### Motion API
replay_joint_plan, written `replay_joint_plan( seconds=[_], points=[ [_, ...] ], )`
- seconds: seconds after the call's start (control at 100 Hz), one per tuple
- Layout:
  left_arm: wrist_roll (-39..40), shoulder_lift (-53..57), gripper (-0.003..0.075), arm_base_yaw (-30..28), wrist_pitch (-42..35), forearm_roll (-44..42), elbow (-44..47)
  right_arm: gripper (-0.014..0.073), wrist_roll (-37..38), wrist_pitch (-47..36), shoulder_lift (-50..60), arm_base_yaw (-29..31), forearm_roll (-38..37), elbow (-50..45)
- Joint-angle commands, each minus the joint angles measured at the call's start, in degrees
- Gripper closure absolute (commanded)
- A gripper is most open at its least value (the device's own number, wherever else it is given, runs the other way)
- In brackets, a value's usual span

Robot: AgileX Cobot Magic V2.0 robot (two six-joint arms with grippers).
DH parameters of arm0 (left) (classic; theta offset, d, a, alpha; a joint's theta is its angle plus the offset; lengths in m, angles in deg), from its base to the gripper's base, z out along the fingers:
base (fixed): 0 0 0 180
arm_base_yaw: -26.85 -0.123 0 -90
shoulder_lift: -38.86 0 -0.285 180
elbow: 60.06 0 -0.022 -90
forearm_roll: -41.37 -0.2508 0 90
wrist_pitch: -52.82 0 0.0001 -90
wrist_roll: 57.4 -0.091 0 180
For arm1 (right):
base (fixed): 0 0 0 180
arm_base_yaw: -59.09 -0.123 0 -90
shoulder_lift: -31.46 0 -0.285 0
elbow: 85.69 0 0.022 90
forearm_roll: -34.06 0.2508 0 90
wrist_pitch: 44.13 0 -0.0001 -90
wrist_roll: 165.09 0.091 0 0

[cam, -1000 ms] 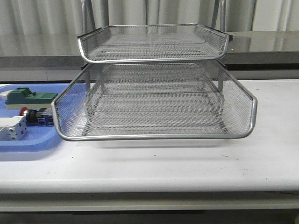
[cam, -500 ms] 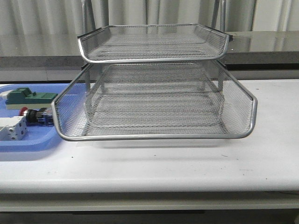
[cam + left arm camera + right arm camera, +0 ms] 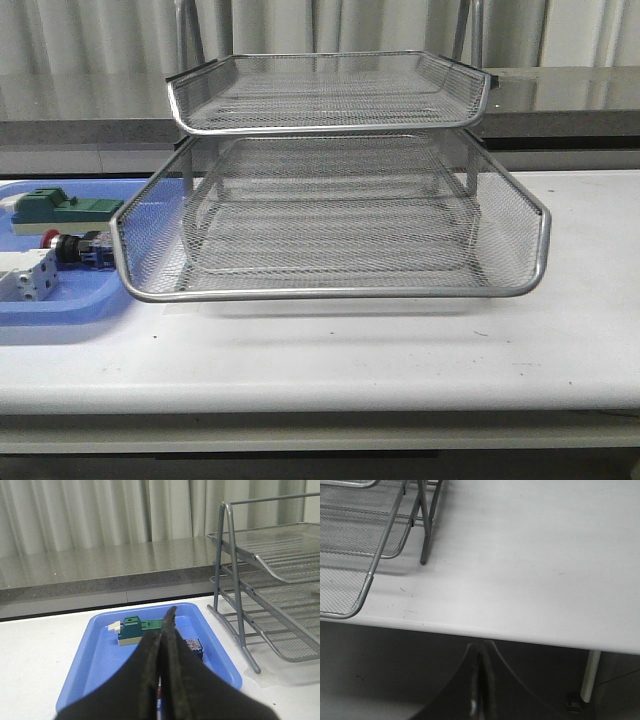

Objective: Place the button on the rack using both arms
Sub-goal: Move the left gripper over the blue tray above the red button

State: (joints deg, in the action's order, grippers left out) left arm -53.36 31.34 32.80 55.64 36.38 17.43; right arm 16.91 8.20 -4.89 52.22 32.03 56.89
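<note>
Grey curtains and a stone ledge back the white table (image 3: 560, 330), where the button (image 3: 75, 248) lies on its side in the blue tray (image 3: 60, 305) beside the rack (image 3: 330, 290), between a green part (image 3: 62, 208) and a white part (image 3: 28, 274). It looks light, rigid and apt to roll, so its black barrel seems the best hold; it shows 1 red cap and a blue rear block. Left gripper (image 3: 161, 630) and right gripper (image 3: 479, 672) both have their fingers pressed together, holding nothing.

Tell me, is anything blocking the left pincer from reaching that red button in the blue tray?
Nothing visible does. The left pincer, closed, points over the blue tray where the button lies between the green part and the white part; those neighbours sit close beside it.
</note>
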Motion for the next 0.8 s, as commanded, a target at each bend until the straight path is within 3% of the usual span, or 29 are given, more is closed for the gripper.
replay_joint_plan(
  seconds=[0.0,0.48,0.64,0.79],
  points=[
    [0.3,1.8,0.0741,0.0,-4.2,-0.1,1.9,0.0662,0.1,-3.9,-0.2,0.2,-0.7,2.1],
    [0.3,1.8,0.0741,0.0,-4.3,-0.1,1.9,0.0662,0.1,-3.9,-0.2,0.2,-0.7,2.1],
    [0.3,1.8,0.0741,0.0,-9.8,0.2,1.2,0.0662,0.1,-3.9,-0.2,0.2,-0.7,2.1],
    [0.3,1.3,0.0741,0.0,-7.5,6.5,-3.6,0.0662,0.1,-3.9,-0.2,0.2,-0.7,2.1]
  ],
)
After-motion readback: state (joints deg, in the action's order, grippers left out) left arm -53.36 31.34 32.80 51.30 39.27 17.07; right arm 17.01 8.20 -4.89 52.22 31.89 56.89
